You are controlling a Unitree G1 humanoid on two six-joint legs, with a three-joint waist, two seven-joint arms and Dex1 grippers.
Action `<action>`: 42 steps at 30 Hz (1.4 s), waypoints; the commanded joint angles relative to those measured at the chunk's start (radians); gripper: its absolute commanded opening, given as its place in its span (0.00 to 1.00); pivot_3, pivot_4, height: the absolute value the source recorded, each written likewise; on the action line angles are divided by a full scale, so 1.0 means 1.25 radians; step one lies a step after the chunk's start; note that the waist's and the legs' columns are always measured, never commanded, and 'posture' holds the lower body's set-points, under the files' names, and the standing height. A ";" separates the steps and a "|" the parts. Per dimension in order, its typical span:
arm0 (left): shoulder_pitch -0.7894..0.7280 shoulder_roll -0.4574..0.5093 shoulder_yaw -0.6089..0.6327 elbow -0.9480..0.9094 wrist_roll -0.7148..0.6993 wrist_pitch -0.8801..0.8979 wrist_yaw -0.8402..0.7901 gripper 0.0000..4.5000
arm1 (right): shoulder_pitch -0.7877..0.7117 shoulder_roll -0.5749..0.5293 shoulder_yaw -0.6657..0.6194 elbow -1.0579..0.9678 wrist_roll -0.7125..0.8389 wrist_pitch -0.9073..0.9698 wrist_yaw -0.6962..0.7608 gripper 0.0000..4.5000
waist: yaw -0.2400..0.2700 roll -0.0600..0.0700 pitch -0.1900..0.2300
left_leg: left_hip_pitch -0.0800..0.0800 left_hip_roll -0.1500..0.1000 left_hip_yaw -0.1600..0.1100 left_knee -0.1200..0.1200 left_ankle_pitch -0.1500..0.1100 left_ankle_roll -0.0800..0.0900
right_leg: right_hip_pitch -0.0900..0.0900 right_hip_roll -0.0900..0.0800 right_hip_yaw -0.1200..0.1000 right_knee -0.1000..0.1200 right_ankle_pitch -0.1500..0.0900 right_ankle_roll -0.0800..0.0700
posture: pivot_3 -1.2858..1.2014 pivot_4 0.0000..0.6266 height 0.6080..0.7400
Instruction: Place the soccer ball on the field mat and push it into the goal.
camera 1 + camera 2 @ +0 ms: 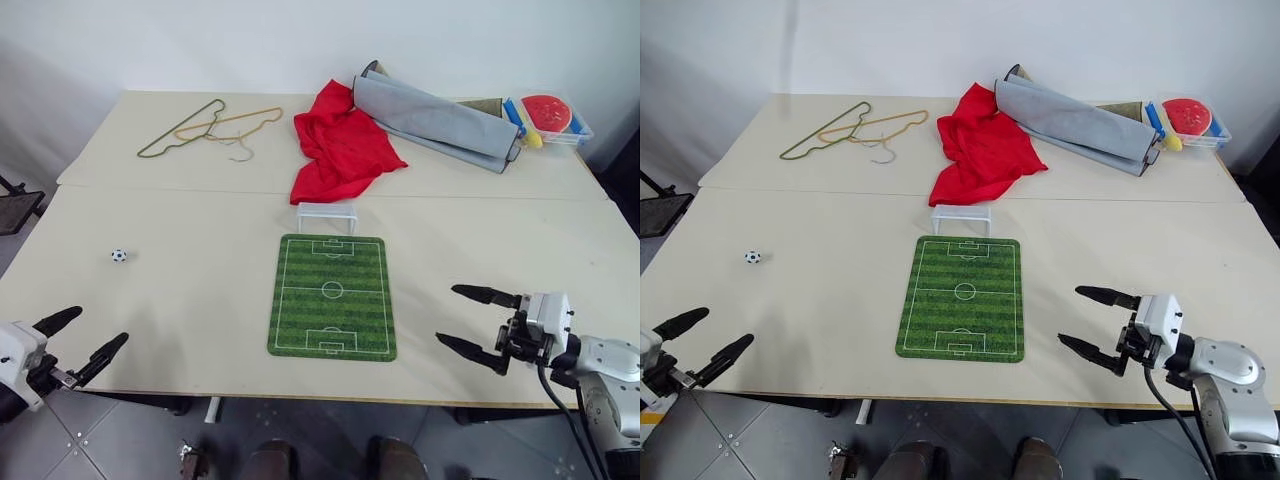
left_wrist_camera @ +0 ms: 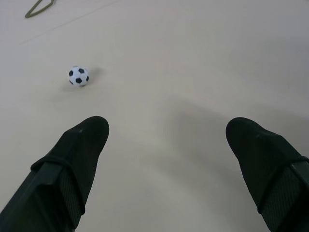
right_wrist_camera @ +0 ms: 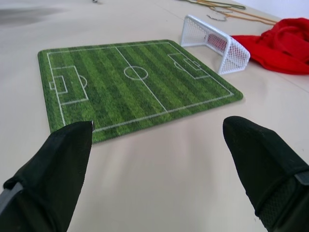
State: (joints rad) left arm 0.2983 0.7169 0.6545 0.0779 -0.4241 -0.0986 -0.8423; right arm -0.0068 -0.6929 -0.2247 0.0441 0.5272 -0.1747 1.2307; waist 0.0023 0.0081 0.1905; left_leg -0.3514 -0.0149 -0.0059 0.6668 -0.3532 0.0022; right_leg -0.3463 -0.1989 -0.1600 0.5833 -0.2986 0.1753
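The field mat [image 1: 332, 297] lies flat near the middle of the desk [image 1: 200, 310], its near short edge a little back from the desk's front edge. The goal [image 1: 327, 216] stands just past the mat's far short edge, mouth facing the mat, with the red cloth [image 1: 342, 150] close behind it. The soccer ball [image 1: 119, 256] sits alone on bare desk well to the left of the mat, with open surface all the way between them.

The left gripper [image 1: 80, 340] hovers at the desk's front left corner, fingers [image 2: 77, 159] spread wide and holding nothing, the ball a short way ahead of them. The right gripper [image 1: 478, 322] hangs over the front right part of the desk, near the mat's right edge, fingers [image 3: 58, 179] also wide apart and empty.

Hangers [image 1: 205, 128], a rolled grey mat [image 1: 435, 122] and a clear tub [image 1: 548, 118] line the far edge.
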 commanded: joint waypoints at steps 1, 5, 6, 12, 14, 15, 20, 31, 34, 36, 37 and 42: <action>-0.001 0.012 0.007 -0.020 0.006 -0.011 0.000 0.99 | -0.001 -0.007 -0.015 -0.003 0.012 -0.018 0.033 1.00 | 0.000 0.000 0.000 | 0.000 0.000 0.000 0.000 0.000 0.000 | 0.000 0.000 0.000 0.000 0.000 0.000 | 0.52 0.24 1.00; 0.017 -0.012 0.029 -0.042 -0.027 0.018 0.014 0.99 | -0.010 0.007 0.012 -0.031 0.033 0.001 0.068 1.00 | -0.002 0.000 0.000 | 0.000 0.000 0.000 0.000 0.000 0.000 | 0.000 0.000 0.000 0.000 0.000 0.000 | 0.52 0.24 1.00; 0.029 -0.019 0.039 -0.038 -0.034 0.021 0.012 0.99 | -0.017 0.016 0.019 -0.047 0.047 0.012 0.068 1.00 | -0.004 0.000 0.000 | 0.000 0.000 0.000 0.000 0.000 0.000 | 0.000 0.000 0.001 0.000 0.000 0.000 | 0.52 0.24 1.00; 0.060 -0.103 0.142 0.070 -0.109 0.054 0.076 0.99 | -0.095 0.139 0.061 -0.179 0.142 0.097 -0.030 1.00 | -0.009 0.000 0.000 | 0.001 0.007 0.003 0.001 -0.002 -0.004 | -0.002 0.007 0.003 0.000 0.000 -0.003 | 0.52 0.24 1.00; 0.058 -0.121 0.152 0.077 -0.115 0.061 0.102 0.99 | -0.113 0.159 0.066 -0.194 0.146 0.119 -0.055 1.00 | -0.003 0.000 0.000 | 0.000 0.009 0.003 0.001 -0.003 -0.005 | -0.003 0.009 0.003 0.001 0.000 -0.003 | 0.52 0.24 1.00; 0.057 -0.129 0.151 0.076 -0.111 0.066 0.116 0.99 | -0.120 0.164 0.069 -0.196 0.140 0.118 -0.059 1.00 | 0.002 -0.001 0.000 | 0.000 0.009 0.004 0.001 -0.003 -0.005 | -0.005 0.009 0.003 0.001 0.000 -0.004 | 0.52 0.24 1.00; 0.011 -0.158 0.121 0.024 -0.125 0.088 0.162 0.99 | -0.132 0.171 0.077 -0.186 0.112 0.095 -0.053 1.00 | 0.021 -0.002 -0.001 | -0.002 0.009 0.004 0.004 -0.003 -0.005 | -0.005 0.009 0.004 0.002 0.000 -0.004 | 0.52 0.24 1.00; -0.371 -0.027 -0.049 0.202 0.009 0.207 0.320 0.99 | -0.098 0.171 0.072 -0.131 0.092 0.062 0.000 1.00 | 0.015 -0.002 -0.002 | -0.001 0.010 0.008 0.008 -0.003 -0.005 | -0.008 0.011 0.008 0.007 0.000 -0.005 | 0.52 0.24 1.00; -0.446 -0.011 -0.078 0.275 0.031 0.197 0.320 0.99 | -0.086 0.173 0.069 -0.115 0.092 0.048 0.019 1.00 | 0.009 -0.003 -0.002 | -0.001 0.010 0.010 0.008 -0.003 -0.005 | -0.010 0.011 0.010 0.007 0.000 -0.005 | 0.52 0.24 1.00; -0.488 -0.005 -0.097 0.316 0.051 0.194 0.331 0.99 | -0.076 0.176 0.065 -0.101 0.094 0.037 0.032 1.00 | -0.001 -0.003 -0.002 | -0.001 0.010 0.011 0.008 -0.003 -0.005 | -0.010 0.011 0.011 0.007 0.000 -0.005 | 0.52 0.24 1.00; -0.513 -0.004 -0.111 0.339 0.062 0.190 0.335 0.99 | -0.068 0.179 0.062 -0.088 0.095 0.026 0.043 1.00 | -0.002 -0.003 -0.002 | -0.001 0.010 0.011 0.007 -0.003 -0.005 | -0.010 0.012 0.011 0.007 0.000 -0.005 | 0.52 0.24 1.00; -0.553 -0.004 -0.136 0.403 0.089 0.179 0.337 0.99 | -0.048 0.190 0.060 -0.062 0.095 -0.004 0.065 1.00 | -0.007 -0.003 -0.002 | -0.001 0.010 0.012 0.007 -0.003 -0.005 | -0.011 0.012 0.011 0.007 0.000 -0.005 | 0.52 0.24 1.00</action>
State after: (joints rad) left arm -0.3889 0.6838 0.4776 0.5705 -0.3247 0.1473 -0.4266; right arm -0.0679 -0.4585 -0.1283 -0.0241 0.6326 -0.1556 1.3008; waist -0.0066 0.0041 0.1882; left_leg -0.3525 -0.0023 0.0094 0.6753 -0.3571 -0.0045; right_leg -0.3596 -0.1841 -0.1458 0.5925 -0.2980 0.1686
